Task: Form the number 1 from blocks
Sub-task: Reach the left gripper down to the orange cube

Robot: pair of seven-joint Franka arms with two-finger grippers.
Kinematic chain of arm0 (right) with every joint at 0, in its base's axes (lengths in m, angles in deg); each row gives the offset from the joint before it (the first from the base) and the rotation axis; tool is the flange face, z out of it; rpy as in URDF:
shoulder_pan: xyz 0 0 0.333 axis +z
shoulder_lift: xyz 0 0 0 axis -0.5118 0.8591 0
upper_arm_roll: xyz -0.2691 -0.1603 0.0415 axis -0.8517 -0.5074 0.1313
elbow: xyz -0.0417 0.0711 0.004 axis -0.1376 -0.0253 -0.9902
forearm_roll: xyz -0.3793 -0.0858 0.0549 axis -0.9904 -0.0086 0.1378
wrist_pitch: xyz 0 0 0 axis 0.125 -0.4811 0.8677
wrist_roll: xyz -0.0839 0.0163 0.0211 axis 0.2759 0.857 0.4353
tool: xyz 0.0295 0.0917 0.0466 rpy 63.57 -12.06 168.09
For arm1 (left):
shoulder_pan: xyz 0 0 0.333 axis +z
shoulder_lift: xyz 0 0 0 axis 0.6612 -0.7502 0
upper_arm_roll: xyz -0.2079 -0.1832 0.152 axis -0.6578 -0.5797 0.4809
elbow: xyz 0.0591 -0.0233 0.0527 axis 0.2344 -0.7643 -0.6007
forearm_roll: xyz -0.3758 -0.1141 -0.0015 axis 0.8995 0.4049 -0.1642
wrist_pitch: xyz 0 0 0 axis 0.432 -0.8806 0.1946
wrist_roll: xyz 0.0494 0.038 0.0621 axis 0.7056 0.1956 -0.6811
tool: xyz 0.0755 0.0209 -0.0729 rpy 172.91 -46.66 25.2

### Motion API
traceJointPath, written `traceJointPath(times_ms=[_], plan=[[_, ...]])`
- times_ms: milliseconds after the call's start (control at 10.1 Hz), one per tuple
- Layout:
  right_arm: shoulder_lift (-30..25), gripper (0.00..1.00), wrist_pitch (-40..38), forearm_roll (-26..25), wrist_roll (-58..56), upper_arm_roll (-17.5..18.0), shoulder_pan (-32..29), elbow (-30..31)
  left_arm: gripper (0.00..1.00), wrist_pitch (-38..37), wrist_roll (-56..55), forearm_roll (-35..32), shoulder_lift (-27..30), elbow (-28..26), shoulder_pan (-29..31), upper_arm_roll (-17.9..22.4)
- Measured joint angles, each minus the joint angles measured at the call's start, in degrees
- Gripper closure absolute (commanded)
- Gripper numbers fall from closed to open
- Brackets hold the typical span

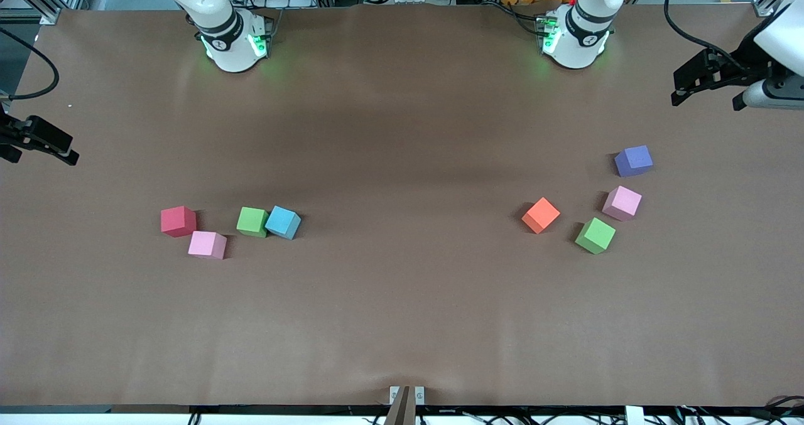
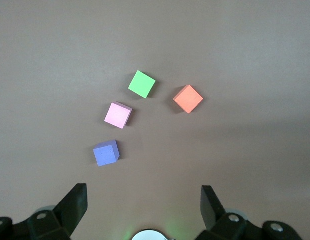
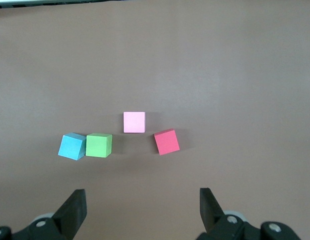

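**Nothing lifted yet — two scattered groups, both claws up and waiting**

Left claw (image 2: pixel 142 207): fingers wide apart, empty, high over the table's (image 1: pixel 402 324) left-arm end. Below and ahead of it lie four cubes, none touching: purple cube (image 2: pixel 106 153) closest under the claw, then pink cube (image 2: pixel 118 115), green cube (image 2: pixel 142 84), orange cube (image 2: pixel 188 99) farthest out.

Right claw (image 3: pixel 142 205): fingers spread, empty, high over the right-arm end. Ahead of it: red cube (image 3: pixel 167 142), second pink cube (image 3: pixel 134 122), second green cube (image 3: pixel 99 145) pressed against a light blue cube (image 3: pixel 72 146).

The middle of the table is bare; that looks the natural place for the "1".

Judgement on doing the first pick well:
- Start with a cube that stands free, orange or red.
- Turn the wrist square to the cube's faces first; most sit skewed.
- Come straight down, fingers astride, close gently: foam squashes.
- Leave the green one touching blue for later; a finger may shove the blue.
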Motion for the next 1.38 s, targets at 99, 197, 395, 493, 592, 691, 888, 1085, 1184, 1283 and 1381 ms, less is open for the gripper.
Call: traceJointPath(times_ms=[99,197,395,493,592,691,888,1085,1184,1283,1381], plan=[[0.00,0.00,-0.01,0.00,0.00,0.00,0.00,0.00,0.00,0.00,0.00,0.00,-1.10,-0.03,-0.05,0.00],[0.00,0.00,-0.01,0.00,0.00,0.00,0.00,0.00,0.00,0.04,-0.20,0.00,-2.71,-0.03,-0.13,0.00],[0.01,0.00,-0.01,0.00,0.00,0.00,0.00,-0.03,0.00,1.91,-1.82,0.00,-6.26,0.06,-0.31,0.00],[0.02,0.00,-0.02,0.00,0.00,0.00,0.00,-0.03,0.00,2.83,-2.43,0.00,-7.85,0.12,-0.56,0.00],[0.05,0.00,-0.03,0.00,0.00,0.00,0.00,-0.03,0.00,3.50,-2.60,0.00,-9.44,0.15,-0.88,-0.01],[0.08,0.00,-0.04,0.00,0.01,0.00,0.00,-0.03,0.00,4.54,-2.74,0.00,-11.21,0.15,-1.14,-0.01],[0.30,0.00,-0.17,0.00,0.02,-0.01,0.00,-0.01,0.00,8.26,-6.11,0.01,-15.02,0.02,-1.32,-0.01],[1.08,0.00,-0.28,0.00,0.02,-0.01,0.01,0.03,0.00,13.55,-13.47,0.05,-19.62,-0.87,-3.28,-0.11],[1.62,0.00,-0.29,0.00,0.02,0.00,0.03,0.06,0.00,16.12,-17.40,0.05,-21.67,-1.97,-4.63,-0.19],[2.04,0.00,-0.29,0.00,0.02,0.04,0.07,0.07,0.00,18.65,-20.72,0.05,-22.87,-3.92,-5.60,-0.22],[2.32,0.00,-0.29,0.00,0.02,0.09,0.13,0.06,0.00,21.08,-23.11,0.05,-23.19,-6.44,-6.03,-0.24]])
